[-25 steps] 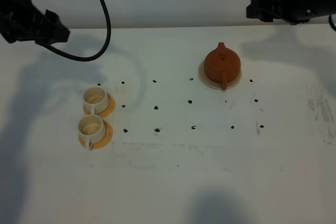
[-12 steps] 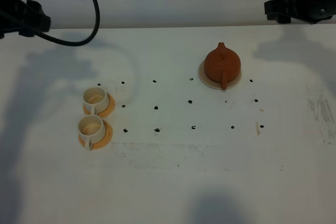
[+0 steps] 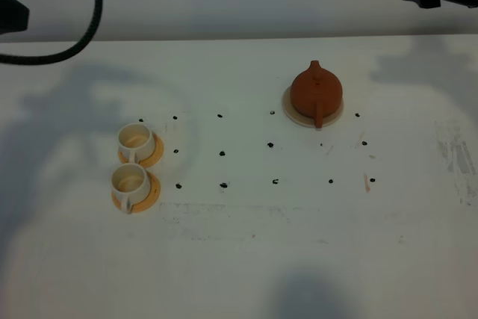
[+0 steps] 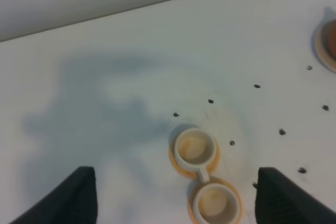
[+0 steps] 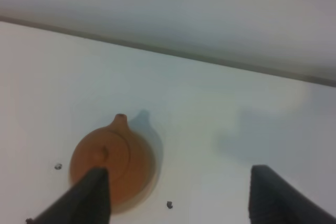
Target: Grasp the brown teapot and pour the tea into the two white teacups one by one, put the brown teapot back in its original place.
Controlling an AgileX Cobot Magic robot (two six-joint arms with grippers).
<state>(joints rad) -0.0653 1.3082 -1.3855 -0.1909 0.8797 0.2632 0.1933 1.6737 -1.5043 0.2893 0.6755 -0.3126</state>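
Room for me across the desk point(image 3: 314, 259) middle and near edge, brown teapot point(image 3: 317, 91) obstructing far right, two white teacups point(image 3: 135, 140) by left edge.

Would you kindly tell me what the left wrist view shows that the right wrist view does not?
Only the left wrist view shows the two white teacups on their orange saucers, plus the open left gripper. Only the right wrist view shows most of the brown teapot, with lid knob and spout, plus the open right gripper. Both show the white table and black dots; the left wrist view catches just an edge of the beige coaster.
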